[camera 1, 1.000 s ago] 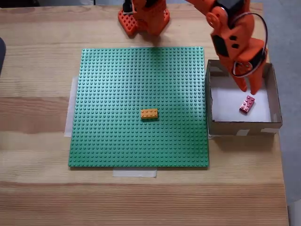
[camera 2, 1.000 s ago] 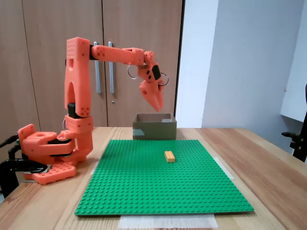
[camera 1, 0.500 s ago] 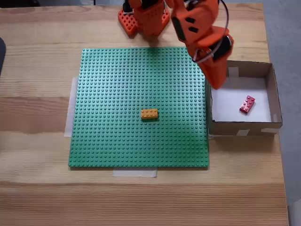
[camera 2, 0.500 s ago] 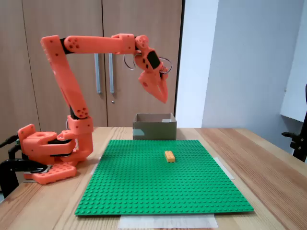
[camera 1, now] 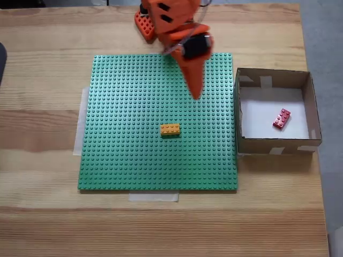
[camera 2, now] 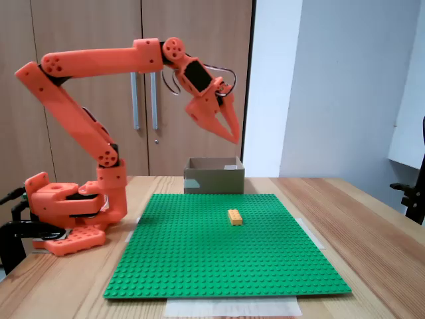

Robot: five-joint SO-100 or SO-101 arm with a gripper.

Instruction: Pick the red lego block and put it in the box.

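Bench (camera 1: 48, 214): pale wood planks filling a fixed view from above. You have wide bare margins at the left and bottom of the frame; its right edge falls away just beyond the box.

Baseplate (camera 1: 134, 155): green studded square, taped down, centre of frame. Its right edge lies just beside the box wall. Most of its surface is open room for travel.

Arm (camera 2: 93, 66): orange, base at the upper middle of the overhead-style frame, reaching out high above the baseplate in the side-on fixed view.

Box (camera 1: 274, 145): brown cardboard, low walls, white floor, right of frame. Likely light and easy to nudge, so keep clear of the wall tops. In the side-on view, it (camera 2: 212, 174) stands at the far edge of the baseplate.

Gripper (camera 1: 195, 93): points down over the upper right of the baseplate, well clear of the surface (camera 2: 234, 136). It carries nothing; the jaws are shut.

Orange-yellow brick (camera 1: 170, 129): sits on the baseplate near centre, not your target.

Red lego block (camera 1: 282, 119): lies askew on the box floor, right of centre, apart from every wall. The task looks complete. Judge it stiff, light and smooth-sided; if you must regrip, take it across the narrow sides.
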